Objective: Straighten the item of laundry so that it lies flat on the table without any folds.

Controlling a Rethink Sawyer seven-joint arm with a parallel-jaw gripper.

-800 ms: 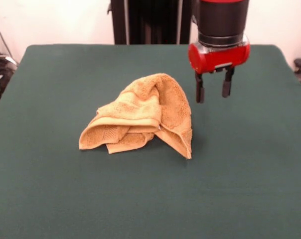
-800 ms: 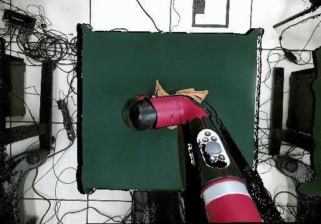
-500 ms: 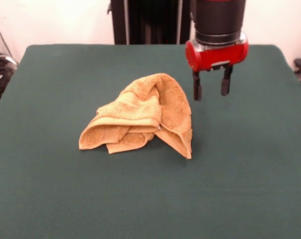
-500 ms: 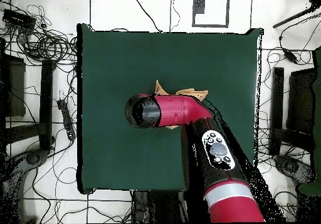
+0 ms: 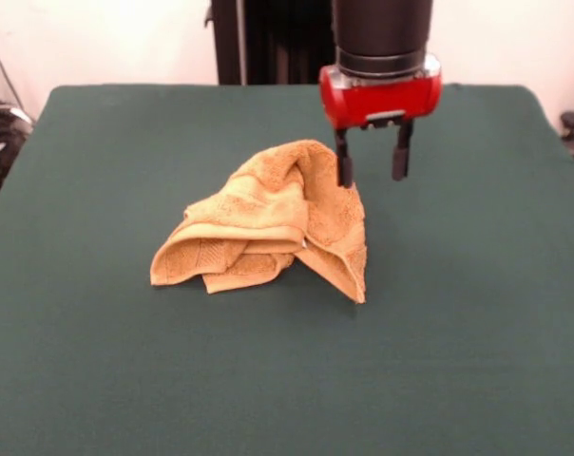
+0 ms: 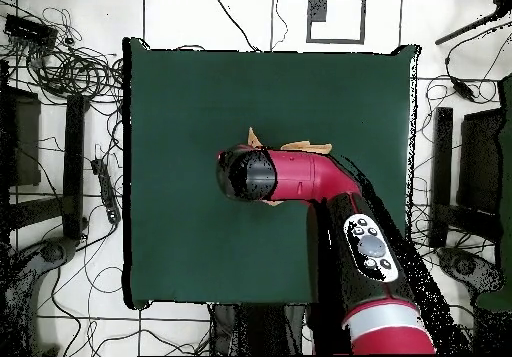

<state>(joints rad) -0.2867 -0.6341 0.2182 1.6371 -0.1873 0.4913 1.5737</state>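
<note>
The towel (image 5: 268, 220) lies crumpled in a folded heap near the middle of the tabletop (image 5: 477, 342), its peak toward the far edge. The claw (image 5: 373, 164) hangs above the heap's far right side, fingers (image 5: 344, 167) apart, one finger at the towel's peak.

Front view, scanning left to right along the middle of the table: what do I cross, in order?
Bare green table → crumpled mustard-yellow towel → open gripper, hanging at the towel's right edge → bare green table again out to the right side.
</note>
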